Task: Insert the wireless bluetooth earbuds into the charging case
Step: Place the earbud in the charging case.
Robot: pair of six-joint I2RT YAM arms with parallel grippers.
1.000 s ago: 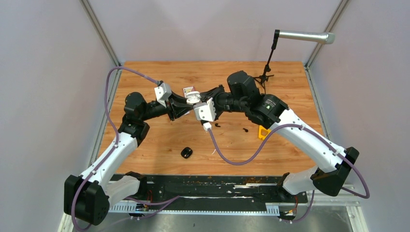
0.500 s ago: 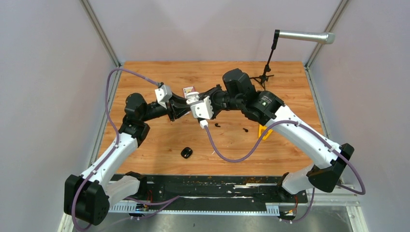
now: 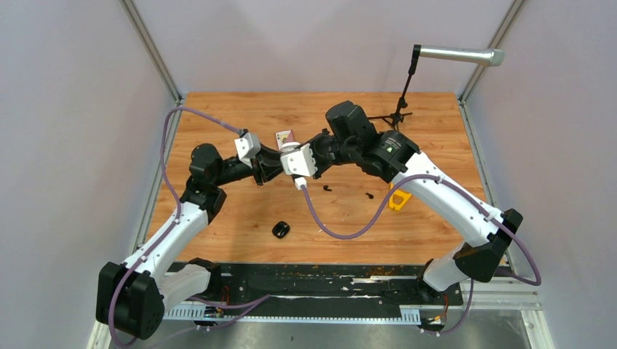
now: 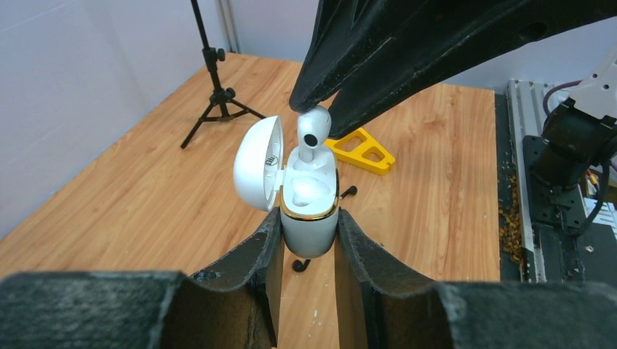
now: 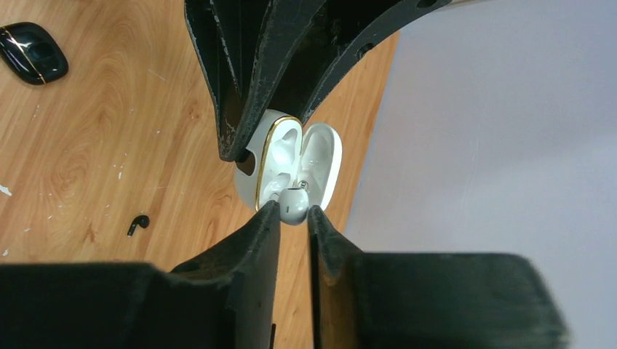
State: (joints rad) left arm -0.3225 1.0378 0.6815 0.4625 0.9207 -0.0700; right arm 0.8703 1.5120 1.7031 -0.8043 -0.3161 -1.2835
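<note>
My left gripper [image 4: 309, 218] is shut on the open white charging case [image 4: 309, 229] and holds it upright above the table, lid [image 4: 258, 163] swung to the left. No earbud sits in the case. My right gripper [image 5: 293, 209] is shut on the head of a white earbud [image 5: 295, 203], whose stem points down into the case. Two black earbuds [image 3: 327, 188] [image 3: 369, 195] lie on the table. In the top view the wrist cameras hide the case.
A black charging case [image 3: 281, 230] lies closed near the front middle. A yellow triangular piece [image 3: 398, 200] lies to the right. A small black tripod [image 3: 396, 113] stands at the back right. A small card [image 3: 284, 136] lies behind the grippers.
Both grippers have come down a little, the right arm swinging further over. Both keep their grip.
</note>
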